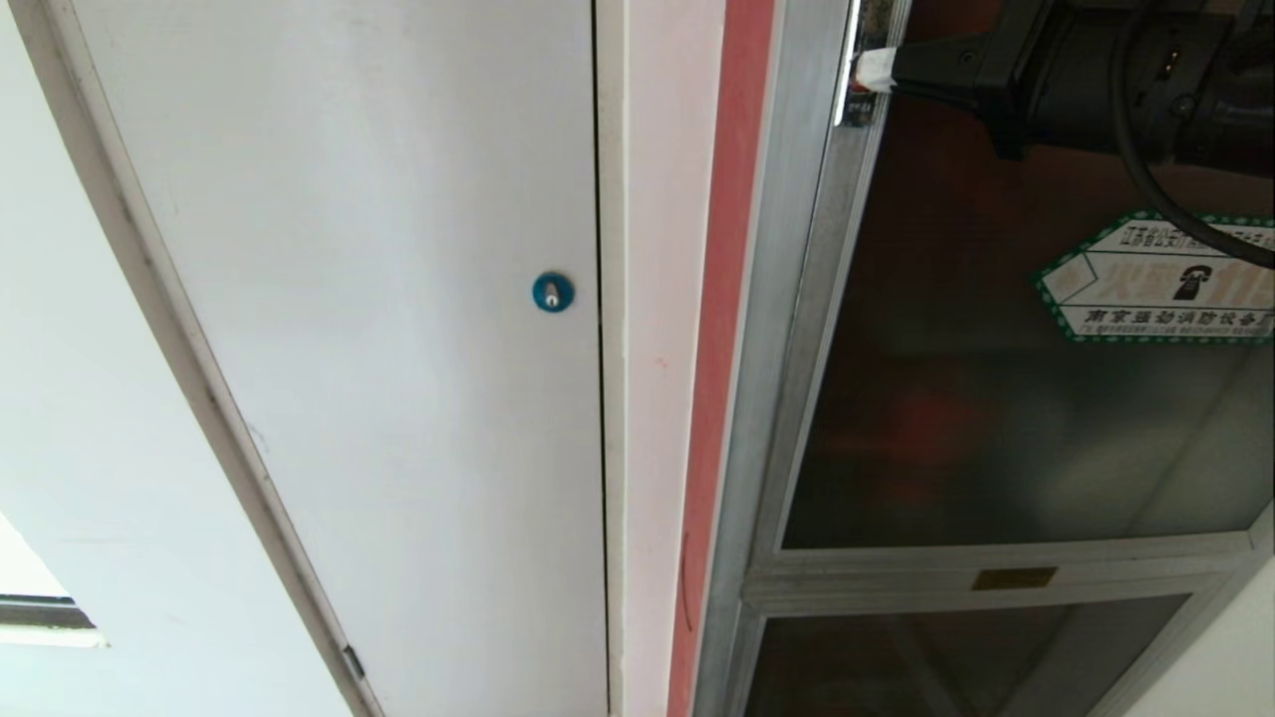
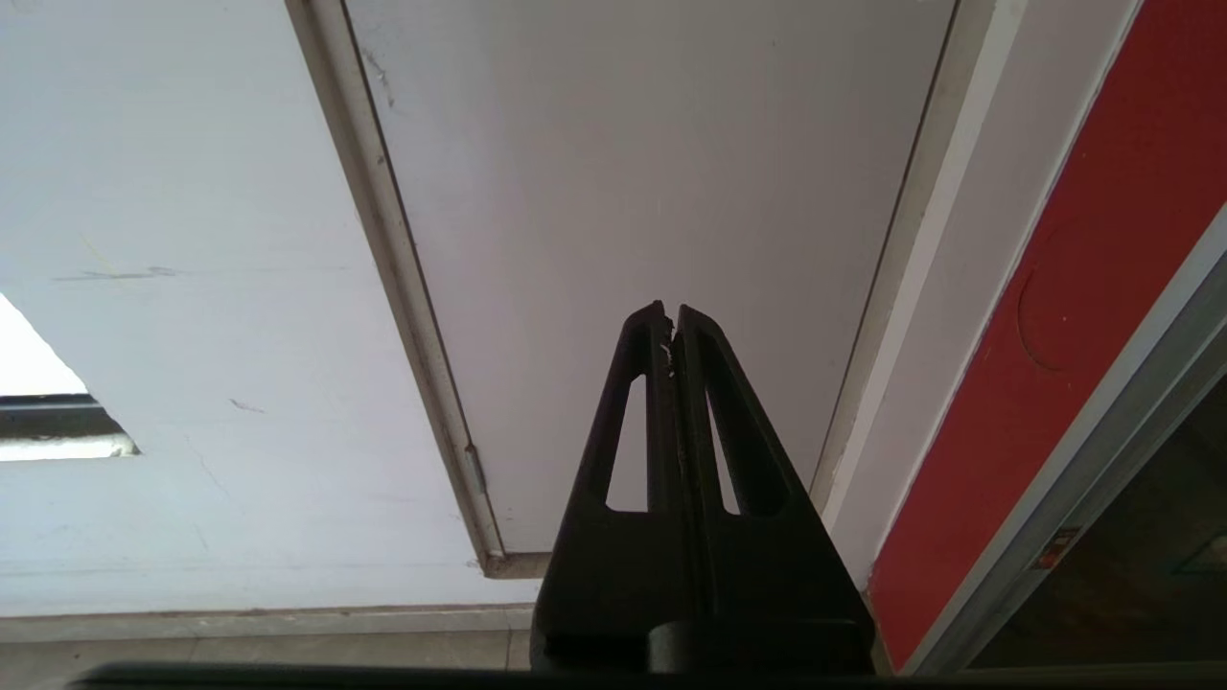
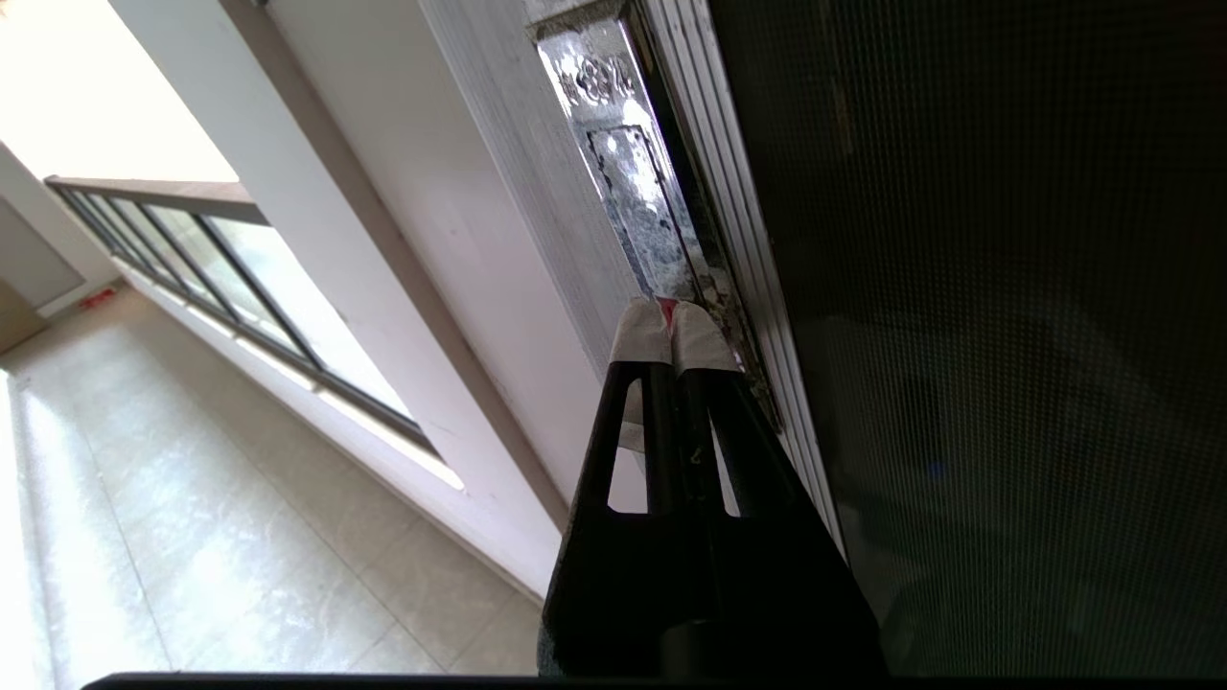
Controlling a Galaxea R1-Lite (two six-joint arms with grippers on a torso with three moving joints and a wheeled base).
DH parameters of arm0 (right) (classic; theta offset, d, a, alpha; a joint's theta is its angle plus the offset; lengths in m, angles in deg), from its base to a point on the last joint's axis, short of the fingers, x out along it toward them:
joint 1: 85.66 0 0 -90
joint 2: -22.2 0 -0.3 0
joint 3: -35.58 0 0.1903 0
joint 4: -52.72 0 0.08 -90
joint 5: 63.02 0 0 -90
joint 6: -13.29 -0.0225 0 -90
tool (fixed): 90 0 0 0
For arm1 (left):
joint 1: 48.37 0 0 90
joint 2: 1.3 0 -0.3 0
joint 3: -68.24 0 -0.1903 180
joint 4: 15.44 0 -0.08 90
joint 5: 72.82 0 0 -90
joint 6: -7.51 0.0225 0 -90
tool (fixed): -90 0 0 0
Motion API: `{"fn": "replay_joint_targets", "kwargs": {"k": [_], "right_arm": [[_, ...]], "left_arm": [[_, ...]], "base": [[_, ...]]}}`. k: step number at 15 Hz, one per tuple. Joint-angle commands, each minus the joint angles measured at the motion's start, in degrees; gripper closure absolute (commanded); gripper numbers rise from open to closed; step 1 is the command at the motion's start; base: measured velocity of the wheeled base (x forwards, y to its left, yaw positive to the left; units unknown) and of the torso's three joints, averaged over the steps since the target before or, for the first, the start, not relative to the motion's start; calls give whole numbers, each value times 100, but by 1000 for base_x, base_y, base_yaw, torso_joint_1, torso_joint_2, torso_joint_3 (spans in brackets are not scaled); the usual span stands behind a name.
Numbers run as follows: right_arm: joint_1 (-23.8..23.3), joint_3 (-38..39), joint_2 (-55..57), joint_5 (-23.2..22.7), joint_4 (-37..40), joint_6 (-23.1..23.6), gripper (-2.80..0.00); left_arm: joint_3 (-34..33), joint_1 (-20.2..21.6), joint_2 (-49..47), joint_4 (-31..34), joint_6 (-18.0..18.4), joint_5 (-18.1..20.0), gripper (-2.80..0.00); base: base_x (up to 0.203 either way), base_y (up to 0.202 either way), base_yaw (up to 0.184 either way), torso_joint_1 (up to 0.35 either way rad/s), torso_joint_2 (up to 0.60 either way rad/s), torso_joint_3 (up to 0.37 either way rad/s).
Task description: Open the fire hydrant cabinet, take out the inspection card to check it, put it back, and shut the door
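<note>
Starting far left: plain white door [image 1: 339, 329] with a round blue lock [image 1: 553, 292], not part of the job. Left claw [image 2: 671, 321] parked down low pointing at that white door, clenched on nothing.

Next over, a red painted strip of wall [image 1: 722, 299], then the tall silver aluminium-framed fire hydrant cabinet [image 1: 797, 329], long axis vertical, facing out toward the robot. Dark tinted glass door [image 1: 996, 398] with the green-bordered white hexagonal sticker [image 1: 1160, 284] sitting flush in its frame, looks closed, opening edge on the left side by the red strip. Inspection card nowhere in sight, presumably behind the glass.

Right claw [image 1: 865, 72] up near the top, white-taped tips pinched together, empty, right at the shiny metal latch plate [image 3: 633, 182] on the door's left edge.

Possible trouble: closed tips skating off that slick plate and never hooking the edge, so no opening. Also, pushing hard against the glass instead of the frame risks a crack. Cable draped over the sticker could snag on the swing.
</note>
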Motion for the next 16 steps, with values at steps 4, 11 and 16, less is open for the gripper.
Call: {"fn": "replay_joint_targets", "kwargs": {"k": [4,11,16], "right_arm": [[3,153,-34,-14,33,-12,0],[152,688,-614,-41,15,-45,0],[1140,1469,-1234,899,-50,-9,0]], "left_arm": [[2,1,-7,0,0,-2,0],[-6,1,-7,0,0,-2,0],[-1,1,-7,0,0,3,0]], "base": [[0,0,0,0,0,0],[0,0,0,0,0,0],[0,0,0,0,0,0]]}}
